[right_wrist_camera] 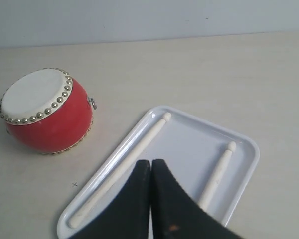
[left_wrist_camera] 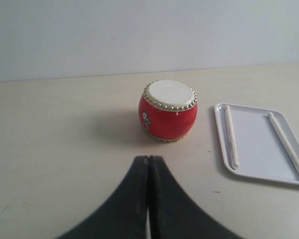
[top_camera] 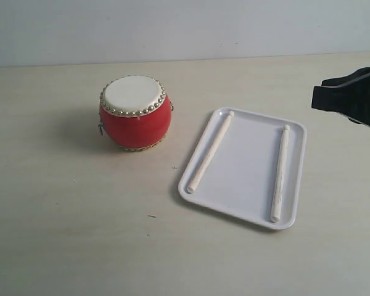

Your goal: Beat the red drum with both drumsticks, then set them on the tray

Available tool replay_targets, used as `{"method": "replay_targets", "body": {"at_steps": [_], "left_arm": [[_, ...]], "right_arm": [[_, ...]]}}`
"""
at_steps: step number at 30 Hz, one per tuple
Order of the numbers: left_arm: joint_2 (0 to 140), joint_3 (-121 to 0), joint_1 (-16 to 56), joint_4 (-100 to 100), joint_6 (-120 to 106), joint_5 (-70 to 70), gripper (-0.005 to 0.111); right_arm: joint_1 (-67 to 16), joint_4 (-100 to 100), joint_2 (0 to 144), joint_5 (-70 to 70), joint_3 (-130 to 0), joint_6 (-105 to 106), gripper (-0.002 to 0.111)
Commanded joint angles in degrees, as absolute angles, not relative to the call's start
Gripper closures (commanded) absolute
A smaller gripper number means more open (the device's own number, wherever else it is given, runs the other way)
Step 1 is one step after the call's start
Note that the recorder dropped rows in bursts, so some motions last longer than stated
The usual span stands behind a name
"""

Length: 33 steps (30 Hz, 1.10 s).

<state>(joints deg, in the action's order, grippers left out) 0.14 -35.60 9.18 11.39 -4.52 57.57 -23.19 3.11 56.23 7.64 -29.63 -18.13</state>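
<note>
Exterior view first: the red drum [top_camera: 134, 114] stands upright on the table [top_camera: 68, 234], and the tray [top_camera: 246, 163] lies just beside it toward the right arm's side, with a narrow strip of tabletop between them. Both drumsticks lie inside the tray and apart from one another: the drum-side stick [top_camera: 211, 150] along the rim closest to the drum, the outer stick [top_camera: 280, 172] near the opposite rim. Their long axes run almost parallel down the tray's length, with the rounded tips pointing toward the wall [top_camera: 172, 24]. Any pick-up turns on that lie, because the jaws would have to close across a stick, not along it. The right gripper [right_wrist_camera: 150, 162] has its fingers pressed together with nothing between them, and its wrist view frames the tray straight ahead. In the exterior view it is only a dark shape at the frame's edge, so its height over the table is hard to judge. The left gripper [left_wrist_camera: 148, 158] is also closed and empty. It faces the drum, with the tray off toward the right arm's side. By my reading the right arm is nearer to both sticks, and the left would have to reach past the drum for the drum-side one. Whether the beating is done, these pictures cannot say — the sticks rest where the task wants them to end.
</note>
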Motion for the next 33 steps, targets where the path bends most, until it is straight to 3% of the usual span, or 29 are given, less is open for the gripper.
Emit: {"method": "replay_targets", "body": {"at_steps": [1,8,13,28,33], "left_arm": [[0.0,-35.35,9.59,11.62,-3.98,57.69,0.107],[0.0,-35.35,9.59,10.91,-4.92,54.71,0.107],[0.0,-26.56,7.02,10.77,-11.87,25.49,0.107],[0.0,-0.28,-4.43,16.2,-11.49,3.92,0.107],[0.0,0.0,-6.38,20.04,-11.35,1.71,0.107]], "right_arm": [[-23.26,3.38,56.01,7.6,-29.32,-17.65,0.108],[-23.26,3.38,56.01,7.6,-29.32,-17.65,0.108],[-23.26,3.38,56.01,7.6,-29.32,-17.65,0.108],[-23.26,3.38,56.01,7.6,-29.32,-17.65,0.108],[-23.26,3.38,56.01,7.6,-29.32,-17.65,0.108]]}}
